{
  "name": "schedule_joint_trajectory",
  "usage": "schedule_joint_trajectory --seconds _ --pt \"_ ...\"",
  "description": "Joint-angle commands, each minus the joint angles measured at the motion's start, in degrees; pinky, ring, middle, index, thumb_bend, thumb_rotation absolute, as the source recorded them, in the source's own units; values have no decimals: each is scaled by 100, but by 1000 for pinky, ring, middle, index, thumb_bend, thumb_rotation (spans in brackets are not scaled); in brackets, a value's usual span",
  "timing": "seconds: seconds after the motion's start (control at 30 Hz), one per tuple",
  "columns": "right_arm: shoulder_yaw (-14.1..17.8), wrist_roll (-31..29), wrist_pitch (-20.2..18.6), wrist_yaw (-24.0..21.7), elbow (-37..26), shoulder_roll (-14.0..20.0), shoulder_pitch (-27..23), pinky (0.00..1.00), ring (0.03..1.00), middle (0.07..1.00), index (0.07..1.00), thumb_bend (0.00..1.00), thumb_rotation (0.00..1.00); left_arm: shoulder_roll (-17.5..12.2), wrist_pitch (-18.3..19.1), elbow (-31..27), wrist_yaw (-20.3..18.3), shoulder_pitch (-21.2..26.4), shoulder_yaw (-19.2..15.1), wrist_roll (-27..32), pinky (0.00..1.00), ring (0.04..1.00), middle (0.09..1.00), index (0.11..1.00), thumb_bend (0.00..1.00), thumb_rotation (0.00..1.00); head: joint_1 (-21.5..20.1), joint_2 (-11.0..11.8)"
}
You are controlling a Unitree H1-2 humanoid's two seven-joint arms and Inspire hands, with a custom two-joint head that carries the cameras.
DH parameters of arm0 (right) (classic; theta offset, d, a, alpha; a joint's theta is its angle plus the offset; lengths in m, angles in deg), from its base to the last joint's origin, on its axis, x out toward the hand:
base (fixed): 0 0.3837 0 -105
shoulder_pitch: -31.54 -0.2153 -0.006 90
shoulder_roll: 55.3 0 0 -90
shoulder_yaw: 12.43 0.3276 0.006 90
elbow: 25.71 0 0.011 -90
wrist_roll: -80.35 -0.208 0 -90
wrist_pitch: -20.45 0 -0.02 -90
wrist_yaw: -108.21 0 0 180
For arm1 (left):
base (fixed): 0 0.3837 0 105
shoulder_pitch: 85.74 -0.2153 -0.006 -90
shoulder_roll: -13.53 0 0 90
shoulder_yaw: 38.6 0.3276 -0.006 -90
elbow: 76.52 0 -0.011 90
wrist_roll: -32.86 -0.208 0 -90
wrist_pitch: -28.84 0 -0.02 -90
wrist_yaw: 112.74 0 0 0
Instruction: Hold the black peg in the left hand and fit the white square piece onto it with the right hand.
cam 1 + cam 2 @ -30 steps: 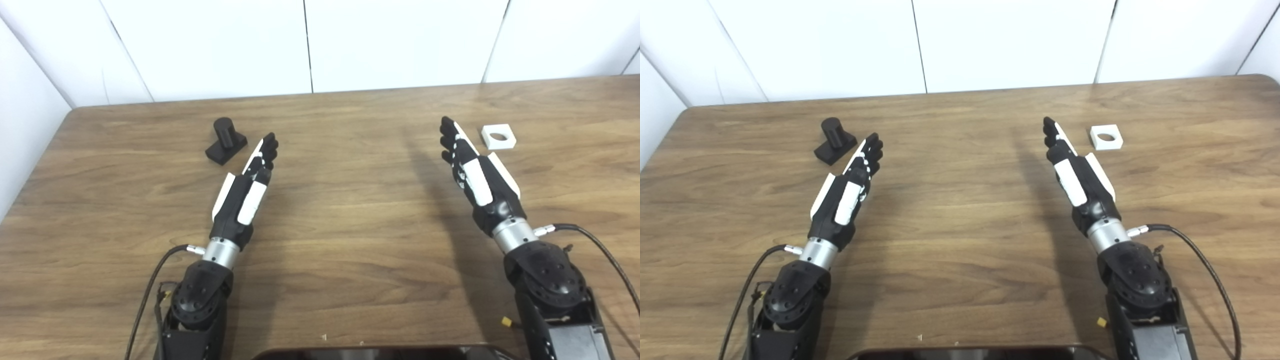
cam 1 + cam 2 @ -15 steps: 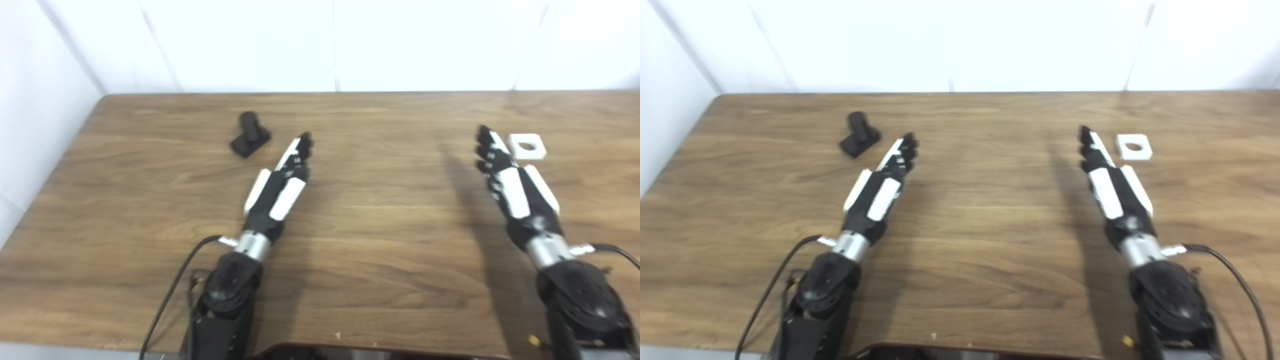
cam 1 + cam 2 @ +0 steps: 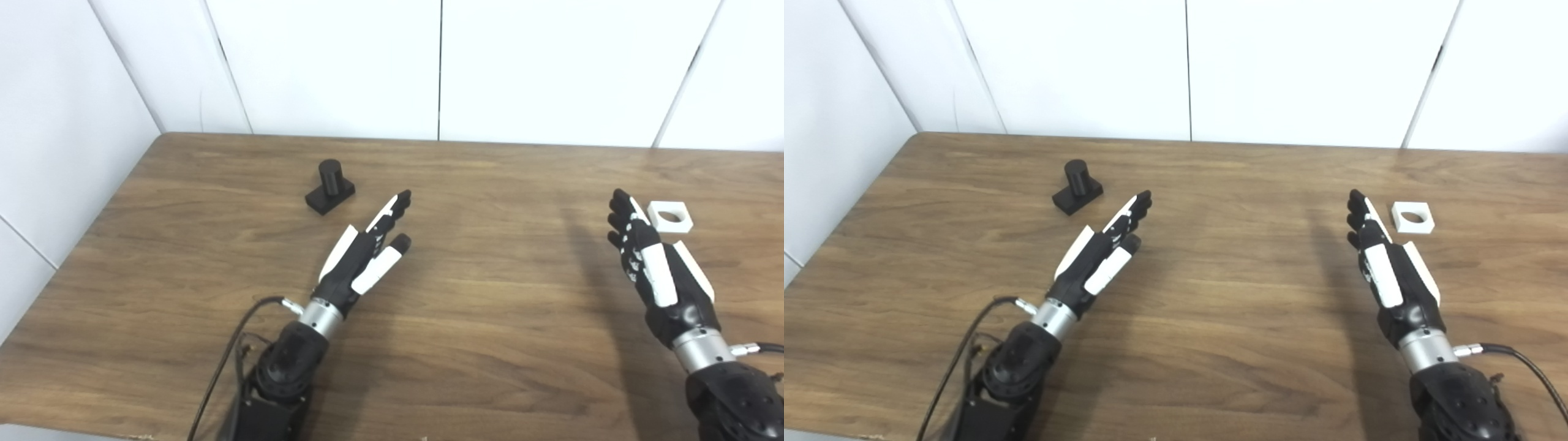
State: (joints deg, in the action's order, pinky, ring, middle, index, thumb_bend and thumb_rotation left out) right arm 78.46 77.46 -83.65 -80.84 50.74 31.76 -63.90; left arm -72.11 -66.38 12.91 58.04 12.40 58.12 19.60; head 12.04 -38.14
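Fingers of the left hand (image 3: pixel 361 260) are stretched out flat and nothing is held; the thumb is now splayed off to the side, where a second ago it was laid close along the palm. Between the earlier pictures and now the whole view has been tilted up and shifted, so more wall is seen; that is camera motion, not motion of the parts. Relative to the peg (image 3: pixel 330 187), the left hand has been kept short of it, fingertips near but clearly apart. The peg is stood upright on its square base, on the table (image 3: pixel 490 343), far-left. Thumb spread is judged as preparation for a grasp; no contact yet. On the right, the right hand (image 3: pixel 652 269) is also extended flat and empty, little changed, fingertips just beside the square (image 3: pixel 670 217) but not touching. The square is lying flat, hole up. Both pickups are judged not yet begun.
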Motion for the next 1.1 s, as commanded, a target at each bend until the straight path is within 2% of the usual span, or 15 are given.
schedule_joint_trajectory --seconds 0.0,0.13,0.33,0.63,0.83,1.07 --pt "41 -86 262 -37 -119 18 -176 1000 1000 1000 1000 841 1000 -120 -63 -327 87 282 7 -252 1000 1000 1000 1000 894 958 8 -4" --pt "32 -61 273 -32 -94 31 -179 1000 1000 1000 1000 857 1000 -284 194 -562 109 339 -19 -715 1000 1000 1000 1000 916 934 18 7" --pt "39 -75 334 -51 -54 52 -202 1000 1000 1000 1000 861 1000 -541 518 -781 113 458 -62 -1435 910 1000 1000 1000 931 917 28 13" --pt "48 -102 338 -64 -21 69 -230 1000 1000 1000 1000 863 1000 -894 872 -835 253 662 -79 -2456 988 1000 1000 1000 885 887 50 19" --pt "35 -86 324 -58 -21 78 -239 1000 1000 1000 1000 873 1000 -1101 1073 -801 352 825 -124 -3180 998 1000 1000 1000 864 867 48 19" --pt "61 -50 269 -11 -43 80 -214 1000 1000 1000 1000 880 1000 -1407 1439 -673 291 1115 -128 -3848 1000 1000 1000 1000 871 866 42 25"
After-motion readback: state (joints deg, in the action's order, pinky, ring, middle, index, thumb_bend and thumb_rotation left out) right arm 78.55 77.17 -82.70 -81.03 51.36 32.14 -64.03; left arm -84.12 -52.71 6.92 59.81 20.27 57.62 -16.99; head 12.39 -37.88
